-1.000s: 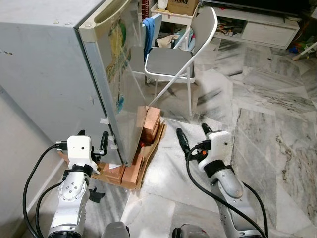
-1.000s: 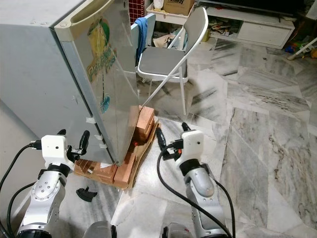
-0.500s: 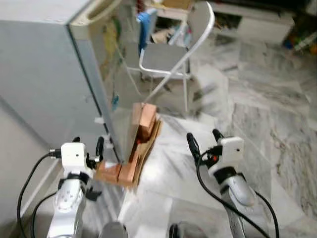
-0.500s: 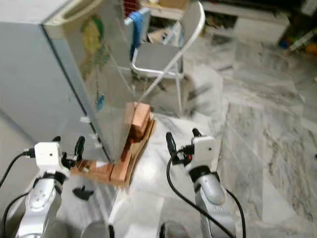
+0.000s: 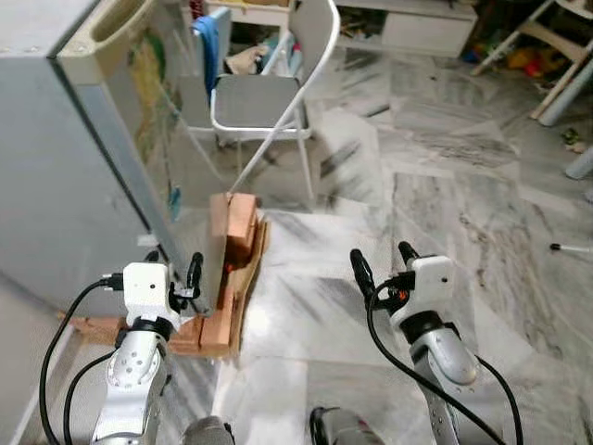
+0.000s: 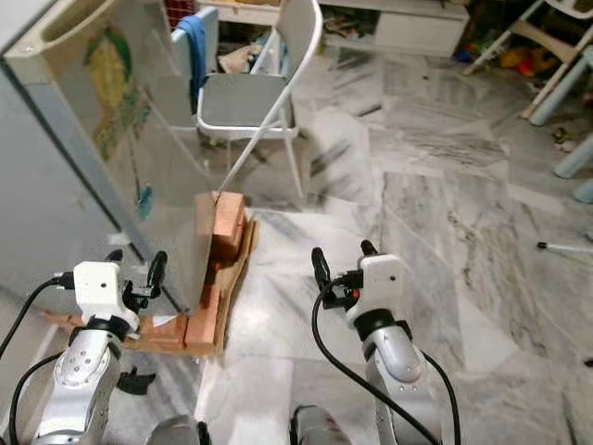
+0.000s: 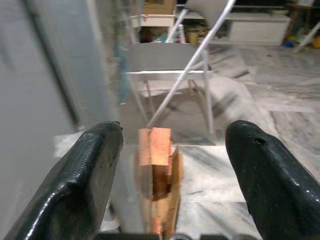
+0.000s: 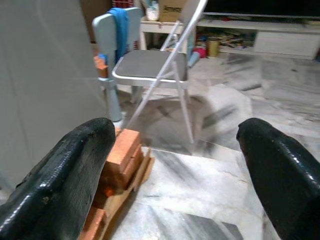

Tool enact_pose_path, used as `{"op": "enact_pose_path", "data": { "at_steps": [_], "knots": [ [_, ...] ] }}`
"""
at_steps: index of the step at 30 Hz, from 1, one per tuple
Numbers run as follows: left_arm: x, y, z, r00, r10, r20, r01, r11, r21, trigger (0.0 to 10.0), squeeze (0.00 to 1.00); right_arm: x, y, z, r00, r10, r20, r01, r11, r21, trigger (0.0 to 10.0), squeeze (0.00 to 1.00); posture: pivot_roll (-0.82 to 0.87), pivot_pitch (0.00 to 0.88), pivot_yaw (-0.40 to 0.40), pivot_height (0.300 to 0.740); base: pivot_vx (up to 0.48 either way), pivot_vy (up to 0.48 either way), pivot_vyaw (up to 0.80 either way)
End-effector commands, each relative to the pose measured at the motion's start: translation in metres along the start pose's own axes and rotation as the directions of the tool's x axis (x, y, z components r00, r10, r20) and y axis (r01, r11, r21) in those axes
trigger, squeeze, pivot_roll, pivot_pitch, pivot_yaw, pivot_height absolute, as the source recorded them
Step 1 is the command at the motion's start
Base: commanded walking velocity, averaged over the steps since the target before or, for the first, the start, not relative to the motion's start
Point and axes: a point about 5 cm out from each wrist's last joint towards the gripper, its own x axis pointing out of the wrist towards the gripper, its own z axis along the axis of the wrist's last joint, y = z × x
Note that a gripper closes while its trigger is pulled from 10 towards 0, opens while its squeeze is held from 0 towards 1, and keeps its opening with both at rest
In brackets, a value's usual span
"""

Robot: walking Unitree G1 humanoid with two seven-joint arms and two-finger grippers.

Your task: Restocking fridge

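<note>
A grey fridge (image 5: 65, 158) stands at my left with its door (image 5: 153, 120) closed, resting on orange bricks (image 5: 232, 232) and cardboard. My left gripper (image 5: 174, 273) hangs low beside the fridge's near corner, open and holding nothing. My right gripper (image 5: 382, 262) is open over the marble floor to the right of the bricks, also holding nothing. In the left wrist view the fingers (image 7: 87, 185) frame the bricks (image 7: 154, 155) and a folding chair. The right wrist view looks past its fingers (image 8: 70, 165) at the bricks (image 8: 122, 150).
A grey folding chair (image 5: 255, 102) beside a light-blue chair with a blue cloth (image 5: 206, 42) stands just beyond the fridge door. A white low cabinet (image 5: 422, 23) runs along the back. Toys and white legs (image 5: 556, 56) lie at the far right. Open marble floor (image 5: 445, 185) spreads to the right.
The whole picture has shifted left and the fridge looks nearer the edge, so the camera has turned right. Both grippers stay open and low, much as before.
</note>
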Motion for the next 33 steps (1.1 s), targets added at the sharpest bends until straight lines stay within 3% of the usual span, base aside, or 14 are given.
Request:
{"op": "enact_pose_path", "data": {
  "at_steps": [1, 5, 13, 19, 21, 26, 33],
  "knots": [
    [0.0, -0.001, 0.004, 1.0, -0.012, 0.015, 0.012, 1.0, 0.01, 10.0, 0.0, 0.001, -0.001, 0.001, 1.0, -0.007, -0.002, 0.007, 1.0, -0.007, 10.0, 0.0, 0.09, 0.074, -0.028, 0.74, 0.0, 0.0, -0.8],
    [0.002, -0.001, 0.004, 1.0, -0.002, 0.019, 0.002, 1.0, 0.012, 10.0, 0.0, 0.002, -0.002, 0.002, 1.0, -0.007, 0.002, 0.007, 1.0, -0.011, 10.0, 0.0, 0.09, 0.074, -0.029, 0.74, 0.0, 0.0, -0.78],
    [0.011, 0.004, 0.006, 0.999, 0.045, 0.024, -0.046, 0.998, 0.035, 10.0, 0.0, 0.004, -0.001, 0.005, 1.0, 0.003, 0.009, -0.002, 1.0, -0.017, 10.0, 0.0, 0.09, 0.082, -0.033, 0.74, 0.0, 0.0, 0.0],
    [0.03, 0.021, 0.015, 0.996, 0.076, 0.051, -0.079, 0.994, 0.079, 10.0, 0.0, 0.007, -0.002, 0.01, 1.0, 0.01, 0.02, -0.009, 1.0, -0.029, 10.0, 0.0, 0.08, 0.096, -0.042, 0.74, 0.0, 0.0, 0.0],
    [0.046, 0.027, 0.026, 0.994, 0.078, 0.078, -0.084, 0.993, 0.086, 10.0, 0.0, 0.006, -0.004, 0.012, 1.0, 0.011, 0.021, -0.011, 0.999, -0.035, 10.0, 0.0, 0.07, 0.107, -0.049, 0.74, 0.0, 0.0, 0.0],
    [0.066, 0.034, 0.039, 0.986, 0.125, 0.106, -0.136, 0.986, 0.102, 10.0, 0.0, 0.004, -0.004, 0.015, 1.0, 0.012, 0.024, -0.011, 0.999, -0.047, 10.0, 0.0, 0.04, 0.12, -0.054, 0.74, 0.0, 0.0, 0.0],
    [0.081, 0.042, 0.052, 0.978, 0.158, 0.136, -0.171, 0.981, 0.088, 10.0, 0.0, 0.002, -0.007, 0.017, 1.0, 0.01, 0.024, -0.008, 0.998, -0.06, 10.0, 0.0, 0.03, 0.125, -0.059, 0.74, 0.0, 0.0, 0.0]
  ]
}}
